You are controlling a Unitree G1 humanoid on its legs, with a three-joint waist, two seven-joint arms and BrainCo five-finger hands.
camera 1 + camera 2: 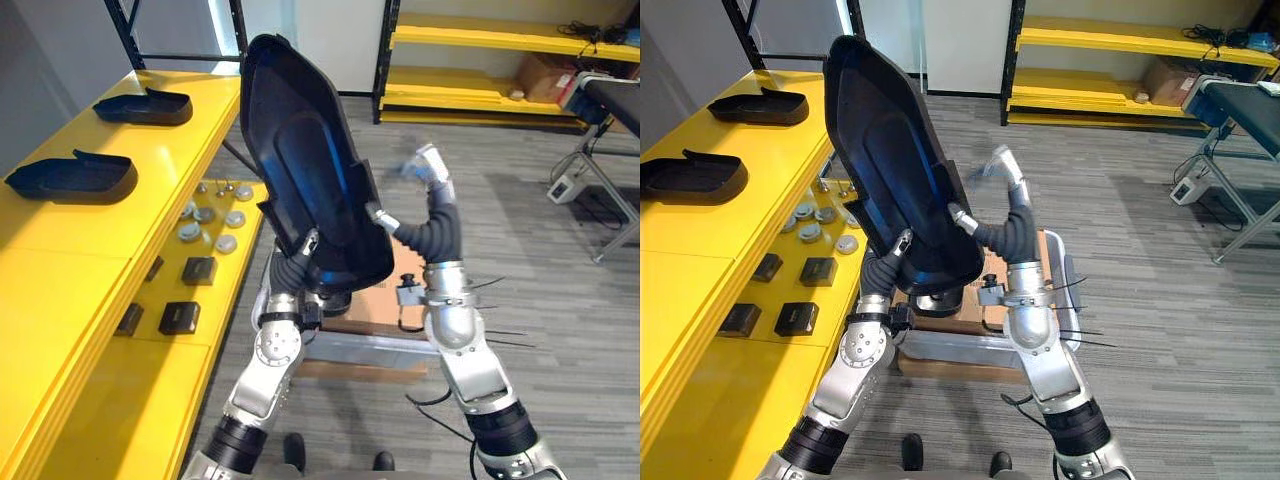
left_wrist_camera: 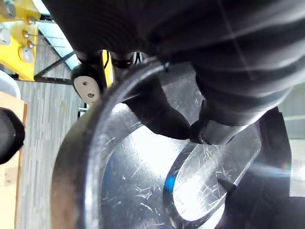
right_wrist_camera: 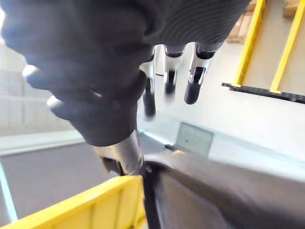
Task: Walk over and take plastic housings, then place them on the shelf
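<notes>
You have the held housing [image 1: 310, 170] up in the air at the centre of the frame, standing almost on end with its hollow side facing you. The left hand [image 1: 305, 255] carries it from below, with a finger hooked over the lower rim. The right hand [image 1: 432, 170] is not gripping: its fingers [image 3: 193, 90] are straight and free in the air, and just its thumb [image 3: 119, 155] leans on the housing's right edge.

The step in hand looks like the carry to the yellow shelf [image 1: 60, 250] on the left of the frame. Two housings lie there, the far housing [image 1: 145, 106] at the upper left and the near housing [image 1: 72, 177] below it. The bare yellow stretch below the near housing seems the natural landing spot.

To do it well:
- Bring the right fingers onto the rim before you swing; a tall shell held by one low grip will probably pivot
- Tip the housing flat, hollow side up like the other two, as you move it left
- Pass above the lower tier, where the round metal parts [image 1: 205, 222] and black blocks [image 1: 198, 270] sit, so the bottom edge does not sweep them
- Set it down well apart from the near housing, then let go
</notes>
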